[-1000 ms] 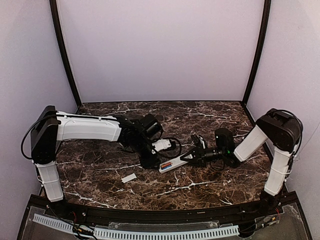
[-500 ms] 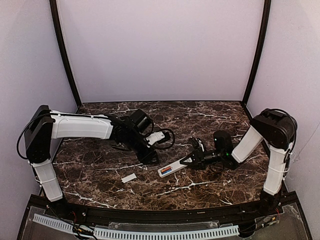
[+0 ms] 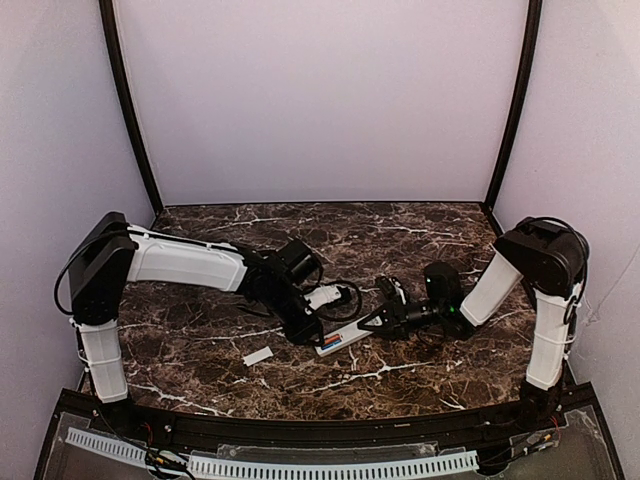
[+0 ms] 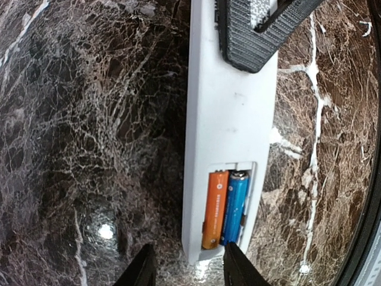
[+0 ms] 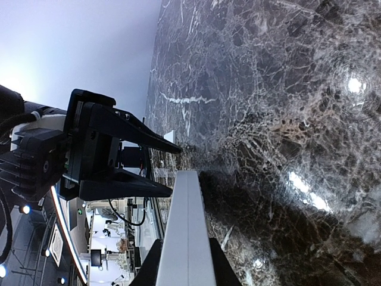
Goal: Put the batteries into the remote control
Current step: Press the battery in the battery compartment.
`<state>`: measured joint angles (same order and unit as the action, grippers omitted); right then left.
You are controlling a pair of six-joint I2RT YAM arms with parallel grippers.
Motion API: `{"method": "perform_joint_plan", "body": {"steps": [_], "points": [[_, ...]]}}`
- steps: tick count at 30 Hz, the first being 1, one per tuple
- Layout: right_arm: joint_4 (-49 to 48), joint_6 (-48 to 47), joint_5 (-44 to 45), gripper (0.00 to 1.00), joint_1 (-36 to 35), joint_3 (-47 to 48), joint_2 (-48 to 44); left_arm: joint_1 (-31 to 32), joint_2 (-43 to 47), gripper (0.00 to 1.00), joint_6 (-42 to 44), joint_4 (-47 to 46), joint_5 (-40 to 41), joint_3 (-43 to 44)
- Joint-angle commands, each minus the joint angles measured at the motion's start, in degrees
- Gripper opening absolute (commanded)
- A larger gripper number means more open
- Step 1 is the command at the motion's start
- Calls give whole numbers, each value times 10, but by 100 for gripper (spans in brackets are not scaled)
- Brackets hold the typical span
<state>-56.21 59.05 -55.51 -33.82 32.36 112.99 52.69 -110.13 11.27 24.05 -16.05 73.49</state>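
Note:
The white remote control point(image 4: 229, 119) lies back side up on the marble, its battery bay open. The batteries sit side by side in the bay, orange point(image 4: 214, 208) and blue point(image 4: 234, 205). My left gripper point(image 4: 189, 271) hovers open just over the bay end, with nothing between its fingers. In the top view it point(image 3: 305, 330) is at the left end of the remote control point(image 3: 345, 335). My right gripper point(image 5: 184, 268) is shut on the remote control point(image 5: 186, 226) at the other end, seen in the top view point(image 3: 385, 322) on the right.
A small white cover piece point(image 3: 258, 355) lies on the table, left of and nearer than the remote. A black cable point(image 3: 345, 292) loops behind the left wrist. The enclosure walls stand on three sides.
The left arm drew back a little, then came forward and down to the remote's battery end. The right gripper kept its hold, with the remote shifted slightly nearer.

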Motion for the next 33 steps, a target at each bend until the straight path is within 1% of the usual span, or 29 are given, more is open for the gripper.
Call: {"method": "perform_joint_plan", "body": {"steps": [1, 7, 10, 16, 19, 25, 27, 31, 32, 33], "points": [[-29, 5, -4, 0, -6, 3, 9, 1, -7, 36, 8, 10, 7, 17], [-29, 6, -5, 0, -6, 3, 9, 2, -17, 29, 7, 15, 3, 28], [-29, 6, -5, 0, -6, 3, 10, 3, -20, 27, 12, 19, 1, 27], [-37, 12, -4, 0, -6, 1, 14, 20, -32, 27, 30, 33, 16, 22], [-36, 12, -4, 0, -6, -2, 14, 30, -41, 27, 41, 43, 45, 19], [-35, 11, -2, 0, -6, -3, 14, 33, -44, 27, 33, 50, 75, 20], [-35, 11, -2, 0, -6, -4, 14, 30, -37, 28, 29, 48, 66, 23], [-30, 7, -2, 0, -6, -4, 10, 18, -3, 35, 11, 19, -7, 24], [-29, 6, -1, 0, -6, -4, 10, 15, 3, 36, 7, 6, -30, 23], [-28, 5, -1, 0, -6, -4, 10, 14, 5, 37, 1, 1, -37, 23]]}}
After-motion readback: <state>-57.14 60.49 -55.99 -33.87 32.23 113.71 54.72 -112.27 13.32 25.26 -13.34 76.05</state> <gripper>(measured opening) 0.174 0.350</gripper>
